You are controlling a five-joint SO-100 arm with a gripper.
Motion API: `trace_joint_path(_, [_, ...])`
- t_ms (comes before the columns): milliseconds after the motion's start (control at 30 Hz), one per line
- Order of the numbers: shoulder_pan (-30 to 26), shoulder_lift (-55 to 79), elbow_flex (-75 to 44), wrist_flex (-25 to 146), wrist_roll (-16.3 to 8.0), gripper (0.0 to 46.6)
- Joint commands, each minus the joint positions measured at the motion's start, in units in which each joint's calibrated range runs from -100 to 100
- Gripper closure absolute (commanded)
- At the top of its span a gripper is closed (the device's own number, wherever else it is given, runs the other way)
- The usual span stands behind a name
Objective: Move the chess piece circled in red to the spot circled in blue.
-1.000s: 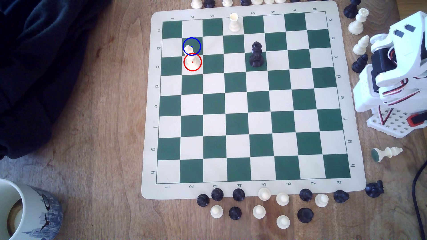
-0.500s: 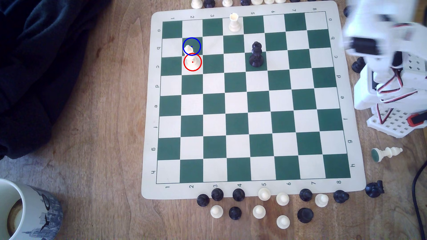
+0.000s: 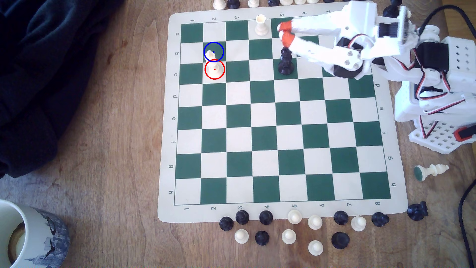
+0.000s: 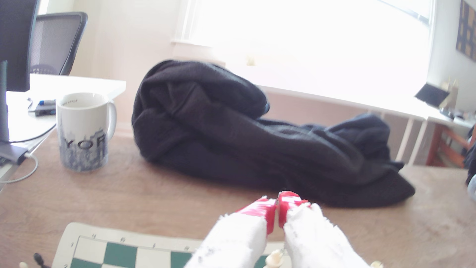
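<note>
Over the chessboard (image 3: 262, 159) near the rook (image 3: 261, 25) and black piece (image 3: 285, 61), gripper (image 3: 282, 31) hovers, jaws closed on nothing; farther off toward the exterior view's left, the cream bishop (image 3: 214, 66) stands on the red-ringed square, adjoining the blue-ringed green square (image 3: 219, 45), apart from gripper

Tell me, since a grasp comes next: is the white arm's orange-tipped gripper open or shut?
Shut. The orange-tipped gripper has its tips pressed together with nothing between them, seen in both views.
</note>
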Motion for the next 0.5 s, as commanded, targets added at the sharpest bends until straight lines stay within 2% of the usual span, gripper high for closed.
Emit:
trace_joint_path(0, [-2.1,17.5,-24.1,13.4,-5.3,46.4])
trace_joint_path(100, [-3.2,25.1,-33.4,18.8,-5.5,46.4])
trace_joint_path(233, [-2.1,35.1,-42.6,24.0,-4.9,45.9])
trace_joint_path(467, [0.4,57.2,-69.6,40.9,-8.8,40.7])
